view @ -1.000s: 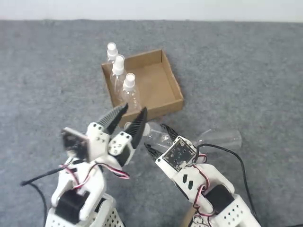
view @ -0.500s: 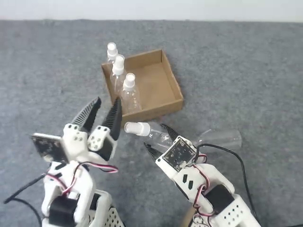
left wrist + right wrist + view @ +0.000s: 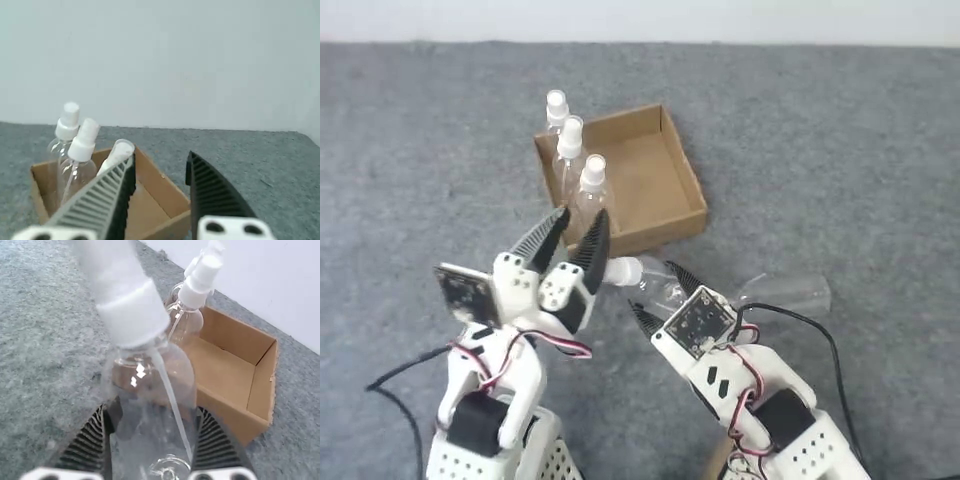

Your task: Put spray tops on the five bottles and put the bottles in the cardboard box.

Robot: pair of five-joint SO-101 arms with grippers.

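A clear bottle (image 3: 150,375) with a white spray top was gripped in the right tool (image 3: 662,298), just outside the cardboard box (image 3: 686,162). Three capped bottles (image 3: 570,150) stood inside along one wall. The left tool (image 3: 583,216) hung partly open near the top. Another clear bottle (image 3: 785,292) lay on the table (image 3: 840,150), its neck hard to make out.

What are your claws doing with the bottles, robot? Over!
Left claw open, beside the spray top. Right claw shut on capped bottle. Three bottles in box, loose bottle lying on table.
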